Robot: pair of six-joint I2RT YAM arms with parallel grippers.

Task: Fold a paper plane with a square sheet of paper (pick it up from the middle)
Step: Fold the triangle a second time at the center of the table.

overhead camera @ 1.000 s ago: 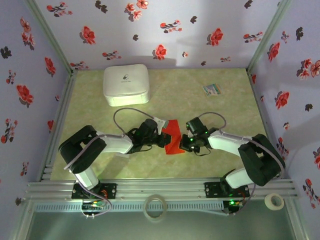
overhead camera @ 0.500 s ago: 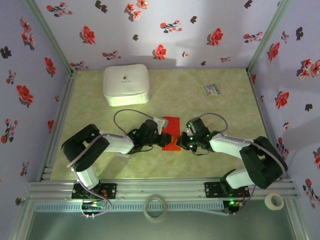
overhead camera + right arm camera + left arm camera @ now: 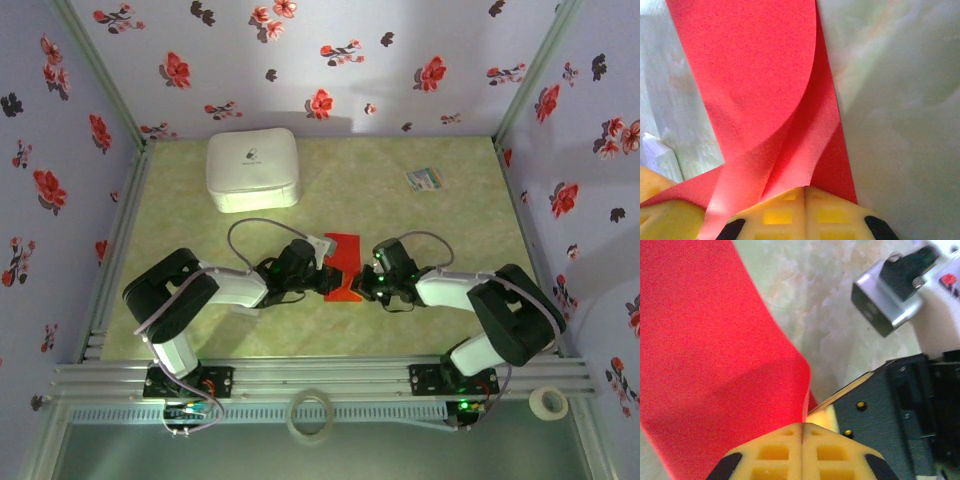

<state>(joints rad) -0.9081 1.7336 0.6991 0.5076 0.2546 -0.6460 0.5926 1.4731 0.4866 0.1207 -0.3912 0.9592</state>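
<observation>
Red sheet (image 3: 344,256) sits mid-table (image 3: 450,230), doubled over into a narrow strip running 12 to 6 in the top view. It isn't flat. Both wrist views show loose rounded loops with no sharp crease.

Left gripper (image 3: 323,272) comes at the sheet from its 9 o'clock, right gripper (image 3: 363,284) from its 3 o'clock. Both heads are low over the strip's near half, close to each other.

Left wrist view: left fingers (image 3: 775,456) are clenched, yellow pads pressed together. The paper's edge runs straight down into the seam, so they're pinching the sheet. The right gripper's black body and one yellow pad sit just beside them, at 3 o'clock of that view.

Right wrist view: right fingers (image 3: 832,216) are clamped too. The curled layers funnel into the seam between the pads, so they're gripping the sheet. The left gripper's yellow pad is on the paper at 8 o'clock of that view.

White box (image 3: 252,168) is at 11 o'clock from the sheet, well apart, near the back wall. Small card (image 3: 424,179) is at 1 o'clock, also well apart.
</observation>
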